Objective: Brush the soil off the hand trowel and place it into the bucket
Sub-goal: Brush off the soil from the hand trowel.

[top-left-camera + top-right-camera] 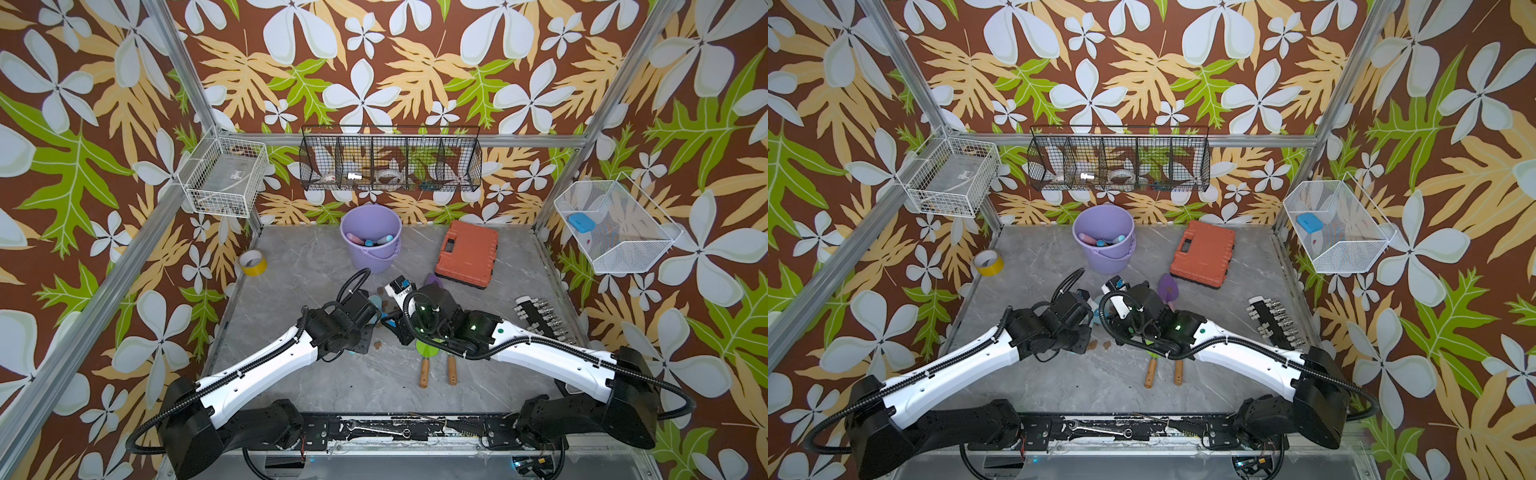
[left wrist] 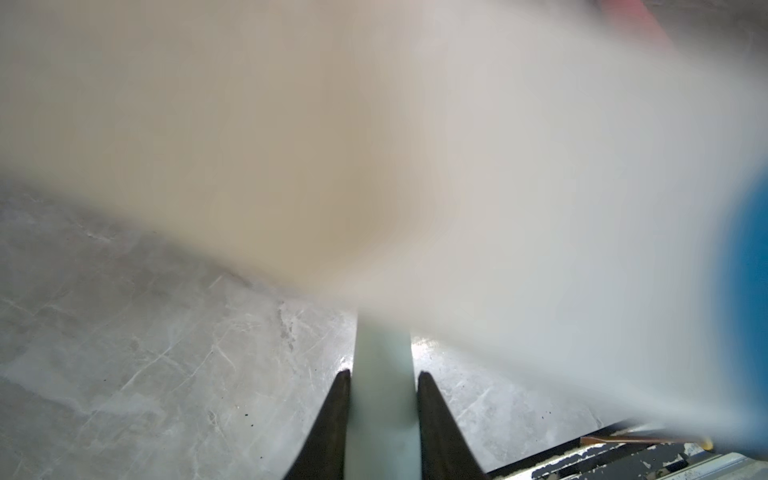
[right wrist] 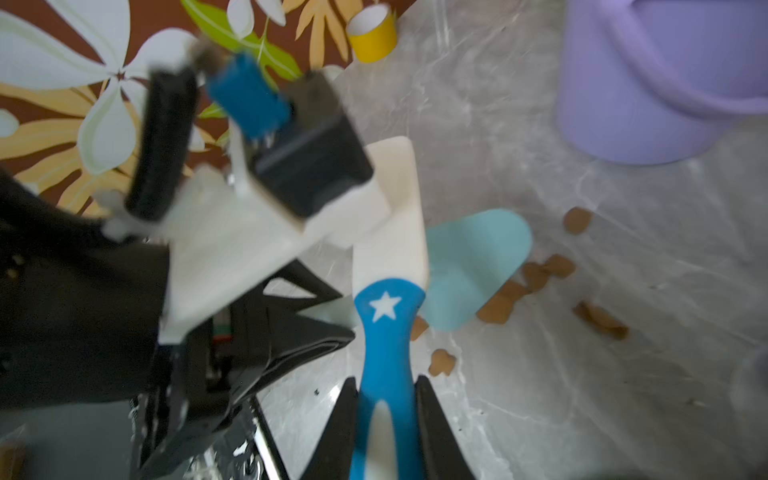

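My left gripper (image 2: pixel 382 374) is shut on the pale mint handle of the hand trowel (image 3: pixel 478 266). Its light blue blade (image 1: pixel 376 300) lies low over the table centre. My right gripper (image 3: pixel 386 378) is shut on the blue star-marked handle of a brush (image 3: pixel 388 232). The brush's white head sits at the near end of the blade and fills the left wrist view as a blur. Several brown blobs of soil (image 3: pixel 540 274) lie on the table along the blade's edge and beyond (image 1: pixel 378 344). The blade's visible face looks bare. The lavender bucket (image 1: pixel 371 237) stands behind, holding a few items.
A purple trowel (image 1: pixel 434 280) lies by the orange case (image 1: pixel 467 253). Under the right arm are a green trowel (image 1: pixel 426 349) and two wooden handles (image 1: pixel 451 370). A yellow tape roll (image 1: pixel 252 262) sits far left, a socket rail (image 1: pixel 540 316) at the right. Wire baskets hang on the walls.
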You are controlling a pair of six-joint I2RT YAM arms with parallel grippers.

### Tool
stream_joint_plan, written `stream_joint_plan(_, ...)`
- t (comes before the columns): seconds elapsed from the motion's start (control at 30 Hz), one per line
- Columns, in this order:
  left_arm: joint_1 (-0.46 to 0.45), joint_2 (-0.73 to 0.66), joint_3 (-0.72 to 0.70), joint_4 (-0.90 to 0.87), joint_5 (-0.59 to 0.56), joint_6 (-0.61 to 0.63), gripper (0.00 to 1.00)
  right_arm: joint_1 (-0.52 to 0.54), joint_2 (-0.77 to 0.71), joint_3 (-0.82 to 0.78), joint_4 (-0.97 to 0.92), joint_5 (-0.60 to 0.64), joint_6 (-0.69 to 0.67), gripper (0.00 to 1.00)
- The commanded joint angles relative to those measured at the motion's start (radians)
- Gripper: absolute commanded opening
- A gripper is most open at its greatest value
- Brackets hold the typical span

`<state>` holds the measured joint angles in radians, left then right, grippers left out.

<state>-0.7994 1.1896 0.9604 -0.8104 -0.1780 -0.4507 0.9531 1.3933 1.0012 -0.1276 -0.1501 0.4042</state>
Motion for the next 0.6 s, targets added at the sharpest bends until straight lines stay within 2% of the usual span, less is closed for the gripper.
stream_joint_plan(0.0,0.000,0.003,0.019,0.005,-0.003,0.001,0.00,-0.038,0.026,-0.042,-0.002,0.003,-0.020,0.00)
stream_joint_plan(0.1,0.000,0.016,0.033,0.004,0.025,-0.002,0.00,-0.166,0.016,-0.083,-0.018,-0.022,-0.021,0.00)
stream_joint_plan(0.13,0.001,0.019,0.033,0.005,0.029,-0.004,0.00,-0.177,-0.010,-0.091,-0.013,0.001,-0.030,0.00)
stream_joint_plan(0.2,0.000,0.022,0.031,0.003,0.032,-0.012,0.00,-0.176,-0.066,-0.079,0.001,-0.002,-0.039,0.00)
stream_joint_plan(0.3,0.002,0.017,0.028,0.004,0.036,-0.029,0.00,-0.133,-0.101,-0.071,0.042,-0.073,-0.019,0.00)
stream_joint_plan(0.43,0.000,-0.005,0.012,0.016,0.045,-0.050,0.00,-0.078,-0.062,-0.092,0.068,-0.154,-0.030,0.00)
stream_joint_plan(0.57,0.001,-0.034,-0.016,0.043,0.062,-0.069,0.00,-0.114,0.051,-0.047,-0.060,-0.029,-0.071,0.00)
